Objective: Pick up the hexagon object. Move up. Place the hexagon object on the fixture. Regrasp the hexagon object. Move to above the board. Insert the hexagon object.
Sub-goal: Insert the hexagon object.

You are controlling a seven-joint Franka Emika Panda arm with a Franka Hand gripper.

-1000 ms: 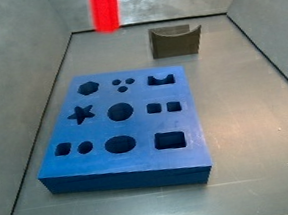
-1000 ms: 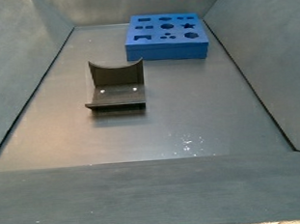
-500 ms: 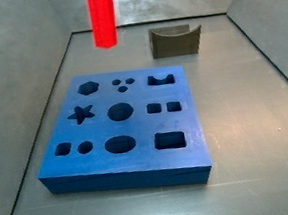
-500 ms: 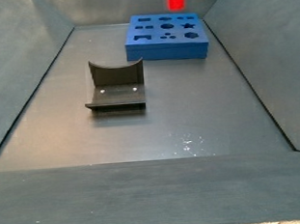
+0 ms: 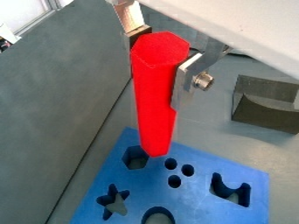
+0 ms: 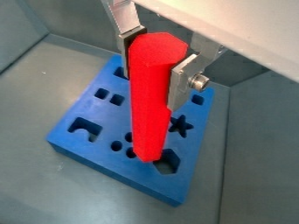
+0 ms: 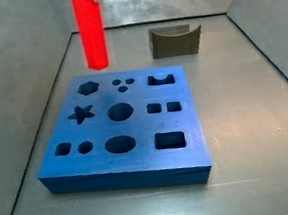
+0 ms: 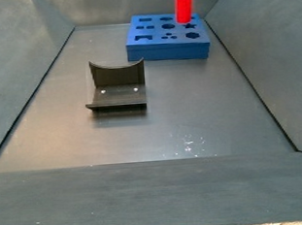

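The hexagon object [image 5: 152,101] is a bright red bar that hangs upright, with my gripper [image 5: 159,51] shut on its upper end; both wrist views show a silver finger [image 6: 184,77] pressed to each side. Its lower end hovers over the board [image 7: 135,133], a flat blue block with shaped holes, close above the hexagon hole [image 7: 89,87] by the far left corner. In both side views the red bar [image 8: 184,2] shows, reaching down from the picture's upper edge; the gripper itself is out of those views but for its fingertips, which just show at the top edge of one. The dark fixture [image 7: 174,41] stands apart from the board, with nothing on it.
Grey walls enclose the grey floor on all sides. The fixture [image 8: 115,88] sits on its base plate in the middle of the floor, and the board [image 8: 150,49] lies beyond it near a wall. Star, round and square holes surround the hexagon hole.
The red bar has come down in both side views, with more of its length showing now. It has also shifted a little toward the board's hexagon hole.
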